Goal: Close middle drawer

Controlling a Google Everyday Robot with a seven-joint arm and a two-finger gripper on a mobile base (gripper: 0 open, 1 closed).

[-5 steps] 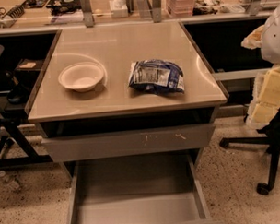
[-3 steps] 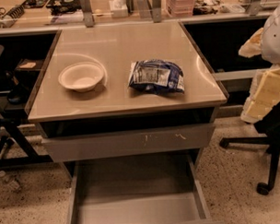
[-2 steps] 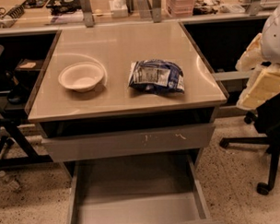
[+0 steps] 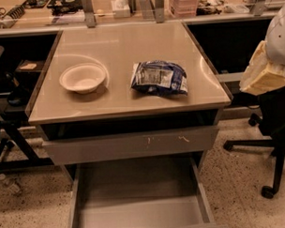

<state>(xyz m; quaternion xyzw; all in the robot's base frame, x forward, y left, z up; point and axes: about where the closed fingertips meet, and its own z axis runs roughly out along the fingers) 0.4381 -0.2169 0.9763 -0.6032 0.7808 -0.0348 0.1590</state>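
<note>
Gripper (image 4: 265, 74): cream-coloured, at the right edge of the camera view, hanging off the right side of the table top (image 4: 121, 41) well above the height of that surface, touching nothing I can make out. It is nearly together and closing. Nearest to it, leftward on the table: blue snack bag (image 4: 159, 77), lying flat. Further left again, a white bowl (image 4: 82, 78), upright. Just below the gripper and on its own side, a black office chair (image 4: 275, 144) stands on the floor. Down and left of the gripper, under the table edge, is the scratched drawer front (image 4: 129, 144), nearly flush; that is not the target. The middle drawer (image 4: 136, 214) sits lower yet, well apart from the gripper, pulled far out toward the camera with its shallow grey tray bare and open to view. Its plain front shows only as a sliver at the bottom edge. Front's long axis runs left to right; travel axis runs away from the camera, back under the table. Judgement: gripper must drop, cross left and come round to the near side of that front before any push inward.
</note>
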